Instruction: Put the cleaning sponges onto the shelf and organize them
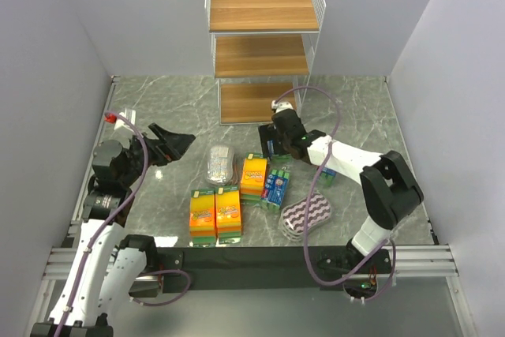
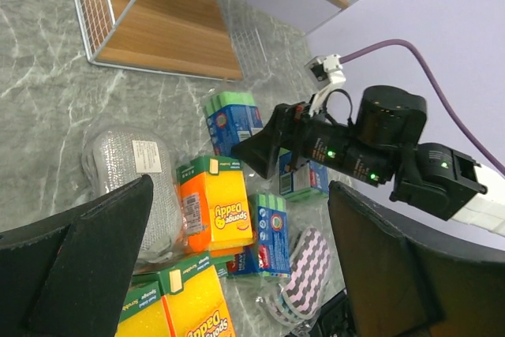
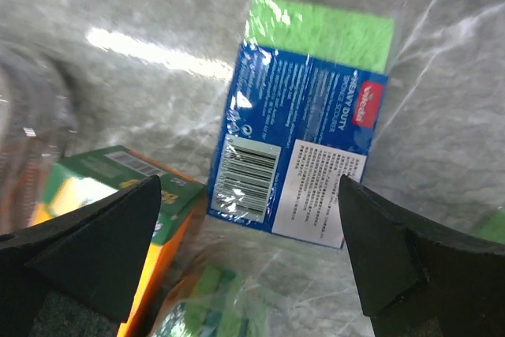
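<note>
With jaws wide apart and holding nothing, the right gripper [image 3: 248, 195] hovers above a blue-green sponge pack [image 3: 304, 124] lying on the table [image 1: 355, 108] mid-frame, the left gripper [image 1: 180, 146] sits centre-left, and the other sponges [image 1: 215, 215] cluster below the shelf [image 1: 264, 9].

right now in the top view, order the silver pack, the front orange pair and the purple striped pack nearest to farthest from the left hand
From the open left hand:
1. silver pack, just to its right.
2. front orange pair, nearer the front.
3. purple striped pack, far over on the right side.
</note>
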Controlling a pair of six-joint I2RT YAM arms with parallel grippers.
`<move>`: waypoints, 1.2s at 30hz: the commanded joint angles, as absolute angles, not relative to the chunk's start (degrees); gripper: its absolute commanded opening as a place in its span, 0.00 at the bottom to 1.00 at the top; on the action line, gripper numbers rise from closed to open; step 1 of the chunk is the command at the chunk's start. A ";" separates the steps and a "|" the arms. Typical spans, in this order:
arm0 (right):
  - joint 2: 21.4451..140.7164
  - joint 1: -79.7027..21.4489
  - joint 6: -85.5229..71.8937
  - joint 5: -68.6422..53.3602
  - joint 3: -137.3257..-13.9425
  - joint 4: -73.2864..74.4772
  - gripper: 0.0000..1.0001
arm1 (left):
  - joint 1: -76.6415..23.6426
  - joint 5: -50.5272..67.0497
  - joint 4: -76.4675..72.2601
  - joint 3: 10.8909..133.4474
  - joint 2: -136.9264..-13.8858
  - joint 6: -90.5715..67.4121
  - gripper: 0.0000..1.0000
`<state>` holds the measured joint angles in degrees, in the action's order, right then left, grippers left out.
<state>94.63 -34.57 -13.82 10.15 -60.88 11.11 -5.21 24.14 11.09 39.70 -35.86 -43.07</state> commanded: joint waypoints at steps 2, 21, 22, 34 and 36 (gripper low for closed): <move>96.41 -34.10 -15.03 14.05 -63.28 10.28 1.00 | -5.19 24.08 10.55 40.34 -36.21 -42.28 0.99; 94.65 -32.96 -17.05 11.25 -59.33 7.38 1.00 | -5.19 24.61 8.88 38.94 -36.65 -43.15 1.00; 94.92 -33.22 -18.01 12.38 -59.15 7.30 1.00 | -5.19 24.52 9.05 38.94 -36.74 -42.98 0.99; 100.46 -33.84 -23.38 16.35 -61.52 11.34 0.97 | -5.19 24.61 9.32 38.67 -36.47 -42.89 1.00; 100.63 -33.93 -23.47 16.61 -61.26 11.08 0.91 | -5.19 24.43 9.23 38.41 -36.39 -42.89 0.99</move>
